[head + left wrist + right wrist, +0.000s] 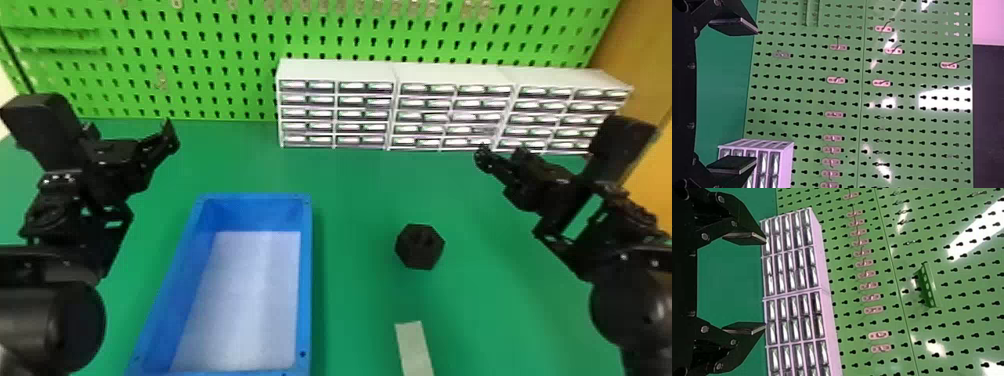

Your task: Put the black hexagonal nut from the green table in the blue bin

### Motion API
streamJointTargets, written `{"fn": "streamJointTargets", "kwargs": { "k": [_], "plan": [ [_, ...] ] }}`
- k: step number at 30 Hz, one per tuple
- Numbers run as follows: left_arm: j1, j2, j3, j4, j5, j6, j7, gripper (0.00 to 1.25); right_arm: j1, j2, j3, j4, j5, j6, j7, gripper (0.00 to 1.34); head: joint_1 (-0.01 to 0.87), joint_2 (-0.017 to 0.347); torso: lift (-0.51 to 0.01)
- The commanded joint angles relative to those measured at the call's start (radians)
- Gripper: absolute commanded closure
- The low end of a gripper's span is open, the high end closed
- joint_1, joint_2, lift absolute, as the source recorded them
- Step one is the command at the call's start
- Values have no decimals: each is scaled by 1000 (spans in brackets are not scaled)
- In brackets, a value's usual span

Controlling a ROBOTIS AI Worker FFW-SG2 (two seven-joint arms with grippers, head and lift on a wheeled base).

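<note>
The black hexagonal nut (pixel 419 246) lies on the green table (pixel 360 200), to the right of the blue bin (pixel 306 280), whose pale floor holds nothing. My left gripper (pixel 172 135) is raised at the left, beyond the bin's far left corner; in the left wrist view the left gripper (pixel 746 96) has its two fingers wide apart with nothing between. On the other side, my right gripper (pixel 482 152) stands above the table, farther back and to the right of the nut. The right wrist view shows the right gripper (pixel 766 284) open, its fingertips well separated and holding nothing.
White drawer cabinets (pixel 337 70) line the table's back edge from the middle to the right. Behind them rises a green pegboard (pixel 200 65) with small hooks. A pale flat strip (pixel 414 347) lies on the table nearer than the nut.
</note>
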Motion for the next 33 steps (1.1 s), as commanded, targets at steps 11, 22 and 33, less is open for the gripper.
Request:
{"fn": "streamJointTargets", "kwargs": {
  "k": [11, 22, 33],
  "plan": [
    [1, 0, -1, 0, 0, 0, 0, 125, 3, 2, 0, 0, 0, 2, 0, 492, 692, 8, -97],
    [-2, 0, -1, 2, 0, 0, 0, 125, 1, 0, 3, 0, 0, 6, 0, 493, 692, 8, -97],
    [-5, 0, -4, 0, 0, 0, 0, 125, 6, 2, -3, 0, -2, 6, 0, 493, 692, 8, -97]
  ]
}}
